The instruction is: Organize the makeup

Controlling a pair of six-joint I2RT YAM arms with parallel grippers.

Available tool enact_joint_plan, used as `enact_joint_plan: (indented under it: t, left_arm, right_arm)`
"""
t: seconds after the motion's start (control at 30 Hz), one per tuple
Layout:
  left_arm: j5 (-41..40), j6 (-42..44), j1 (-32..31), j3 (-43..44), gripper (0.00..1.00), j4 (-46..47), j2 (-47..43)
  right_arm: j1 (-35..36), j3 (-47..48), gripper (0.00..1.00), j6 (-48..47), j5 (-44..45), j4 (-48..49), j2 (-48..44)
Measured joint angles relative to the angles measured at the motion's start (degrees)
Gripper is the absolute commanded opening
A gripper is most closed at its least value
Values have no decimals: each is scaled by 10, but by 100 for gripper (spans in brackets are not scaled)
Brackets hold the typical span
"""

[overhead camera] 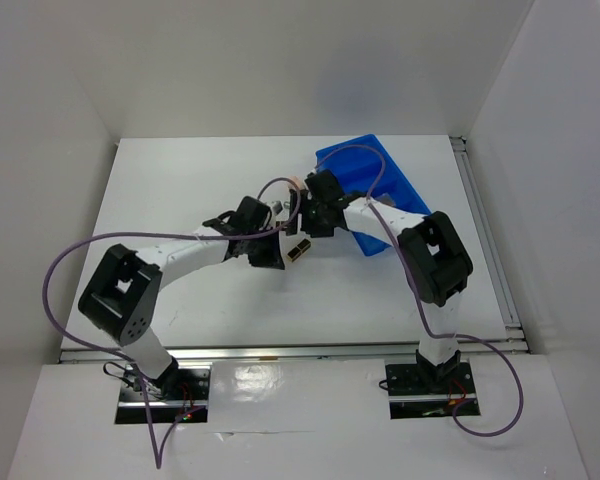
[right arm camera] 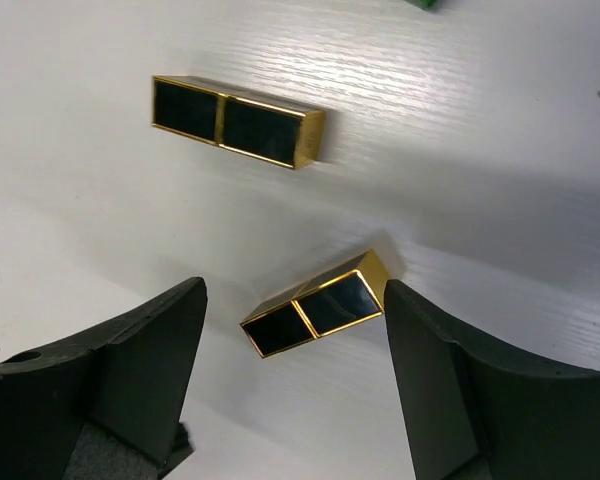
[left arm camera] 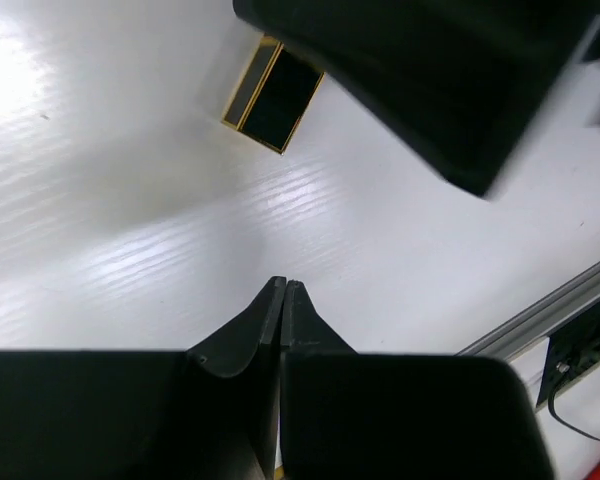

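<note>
Two black-and-gold lipstick tubes lie on the white table in the right wrist view. One tube [right arm camera: 315, 303] lies slanted between the fingers of my open right gripper [right arm camera: 293, 300], its gold end close to the right finger. The other tube [right arm camera: 238, 120] lies farther ahead. A green piece [right arm camera: 420, 3] just shows at the top edge. My left gripper [left arm camera: 283, 287] is shut and empty above bare table, with a lipstick tube [left arm camera: 273, 93] ahead of it. From above, both grippers meet mid-table, the left [overhead camera: 275, 258] and the right [overhead camera: 302, 228], beside a tube [overhead camera: 300, 250]. The other makeup is partly hidden.
The blue plastic bin [overhead camera: 380, 185] lies at the back right, partly under my right arm. A pinkish item [overhead camera: 292, 185] peeks out behind the grippers. My right arm [left arm camera: 450, 80] fills the top of the left wrist view. The metal table rail [left arm camera: 540, 310] runs at the right.
</note>
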Motion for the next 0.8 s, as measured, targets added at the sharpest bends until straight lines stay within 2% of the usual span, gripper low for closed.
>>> enact_joint_plan:
  t: [0.2,0.3,0.4,0.5,0.67,0.77,0.8]
  left_arm:
    - [-27,21,18,15,21,-44,-51]
    - [-31,26,59,14,31,-66,-79]
    - [-33,36,106,7,33,-73,-113]
    - [-37,39,135,7,33,-78,-139]
    - [-36,43,139,7,33,-86,-145]
    - [-33,50,139,7,33,-88,-145]
    - [-32,51,139,7,33,-88,-145]
  right_arm:
    - [0,-14,79,34,19,-14,0]
    - [1,-23,78,63,21,-19,0]
    - [10,-32,76,92,29,-20,0]
    - [32,-31,71,117,55,-31,0]
    - [81,19,52,140,115,-72,37]
    - [100,38,47,144,143,-86,54]
    - [104,50,42,144,155,-94,62]
